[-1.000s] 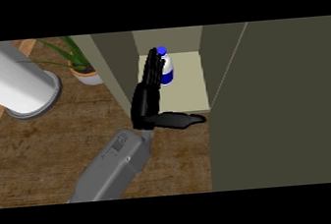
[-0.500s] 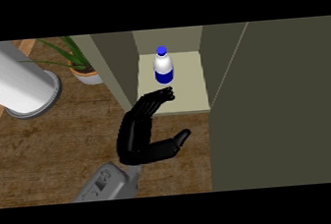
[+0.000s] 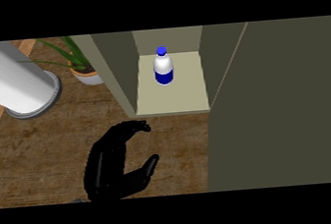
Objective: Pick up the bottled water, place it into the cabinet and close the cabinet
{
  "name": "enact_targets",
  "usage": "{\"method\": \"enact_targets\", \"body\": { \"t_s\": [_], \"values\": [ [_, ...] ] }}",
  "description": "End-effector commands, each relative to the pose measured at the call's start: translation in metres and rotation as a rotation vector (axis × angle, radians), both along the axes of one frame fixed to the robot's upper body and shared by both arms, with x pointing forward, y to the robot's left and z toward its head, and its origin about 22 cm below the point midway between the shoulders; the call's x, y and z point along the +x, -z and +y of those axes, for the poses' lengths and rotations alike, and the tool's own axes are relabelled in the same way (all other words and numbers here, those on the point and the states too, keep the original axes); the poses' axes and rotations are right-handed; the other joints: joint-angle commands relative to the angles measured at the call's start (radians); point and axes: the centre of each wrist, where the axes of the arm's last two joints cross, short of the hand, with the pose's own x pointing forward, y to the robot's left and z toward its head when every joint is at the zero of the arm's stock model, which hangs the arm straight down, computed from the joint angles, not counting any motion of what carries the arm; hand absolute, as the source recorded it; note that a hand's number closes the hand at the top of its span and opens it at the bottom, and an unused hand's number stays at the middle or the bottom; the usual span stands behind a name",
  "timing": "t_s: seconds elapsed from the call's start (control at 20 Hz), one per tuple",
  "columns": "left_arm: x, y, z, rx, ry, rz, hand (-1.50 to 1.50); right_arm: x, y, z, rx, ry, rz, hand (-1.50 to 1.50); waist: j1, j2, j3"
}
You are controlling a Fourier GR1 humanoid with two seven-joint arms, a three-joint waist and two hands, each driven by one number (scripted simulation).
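Note:
The bottled water [image 3: 163,67], white with a blue cap and blue label, stands upright on the pale shelf of the open cabinet [image 3: 185,97], towards its back. My left hand [image 3: 111,167] hangs over the wooden counter below and left of the cabinet's opening, well apart from the bottle. Its fingers curve over with their tips pointing right, the thumb sticks out to the right, and it holds nothing. The right hand does not show.
The cabinet's dark open door [image 3: 284,109] fills the right side of the view. A large white cylinder [image 3: 10,82] stands at the left, with a potted plant [image 3: 77,62] beside the cabinet's left wall. Brown counter [image 3: 40,153] lies in front.
The left hand has drawn back out of the cabinet, down towards the view's lower edge. The bottle stays upright on the shelf.

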Motion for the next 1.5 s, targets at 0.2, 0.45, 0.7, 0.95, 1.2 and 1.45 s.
{"method": "enact_targets", "body": {
  "t_s": [0.2,0.45,0.7,0.95,1.2,1.45],
  "values": [
    [-0.036,-0.009,0.063,-0.032,-0.087,0.014,-1.50,-0.010,-0.052,0.020,-0.095,-0.162,-0.137,1.50,-0.009,-0.005,-0.001],
    [-0.050,-0.016,0.085,-0.098,-0.115,0.021,-1.50,-0.009,-0.054,0.034,-0.081,-0.335,-0.099,1.50,0.012,-0.008,-0.005],
    [-0.054,-0.023,0.108,-0.083,-0.129,0.020,-1.50,-0.007,-0.063,0.044,-0.103,-0.405,-0.143,1.50,0.017,-0.009,-0.011],
    [-0.069,-0.027,0.125,-0.087,-0.125,0.032,-1.50,-0.005,-0.049,0.057,-0.047,-0.451,-0.087,1.50,0.041,-0.013,-0.013],
    [-0.078,-0.026,0.143,-0.088,-0.119,0.049,-1.50,-0.009,-0.039,0.074,0.166,-0.409,-0.013,1.50,0.057,0.005,-0.013],
    [-0.081,-0.033,0.151,-0.074,-0.054,0.036,-1.50,-0.002,-0.035,0.078,0.172,-0.410,-0.033,1.50,0.111,0.021,-0.014]
  ]
}}
